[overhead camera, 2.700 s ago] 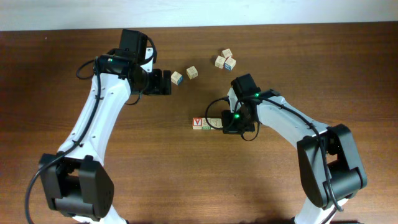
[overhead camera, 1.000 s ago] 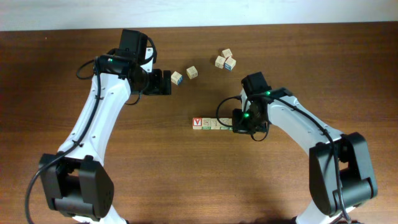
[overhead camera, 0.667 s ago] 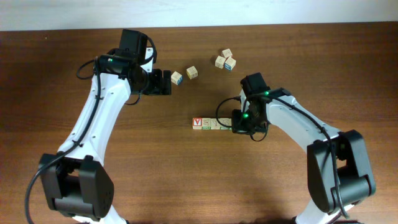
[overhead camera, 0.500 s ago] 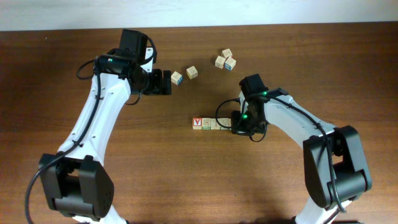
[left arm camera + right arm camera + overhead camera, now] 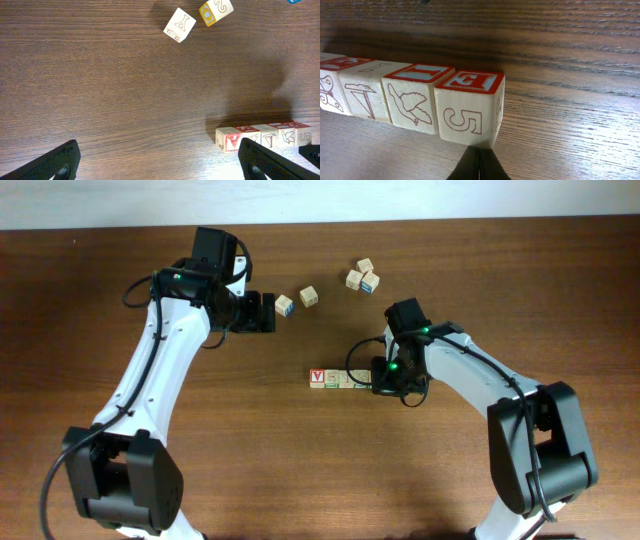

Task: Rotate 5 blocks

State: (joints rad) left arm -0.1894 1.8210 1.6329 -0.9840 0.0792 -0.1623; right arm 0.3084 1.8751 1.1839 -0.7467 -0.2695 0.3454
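Overhead: we find the five small pale wooden alphabet blocks (image 5: pixel 340 379) lying in one straight row, side against side, near the middle of the dark brown wooden table (image 5: pixel 300 470). The red-and-white block (image 5: pixel 317 378) closes the row on the left arm's side; from above the other four read pale with greenish marks. The right gripper (image 5: pixel 379 383) sits at the opposite end of the row. In the right wrist view its black fingertips (image 5: pixel 479 167) are pressed together into one point with nothing between them, so we note it as closed and empty. That point meets the lower near corner of the end block (image 5: pixel 470 107), which carries a "5" on its near side and a red-framed letter on top. Touching it is the bird block (image 5: pixel 414 102), then two more, the last cut by the frame edge. The left gripper (image 5: pixel 268 313) is held well apart from the row, toward the far left of the table, jaws spread wide and holding nothing. In the left wrist view its two black fingers (image 5: pixel 52 164) stand at the bottom corners with bare table between them, and the row lies at lower right. One loose pale wooden cube (image 5: pixel 284 305) lies just beside the left gripper, a second loose cube (image 5: pixel 309 296) near it. We count a cluster of three more cubes (image 5: pixel 354 279) farther right, near the far edge; one shows blue.
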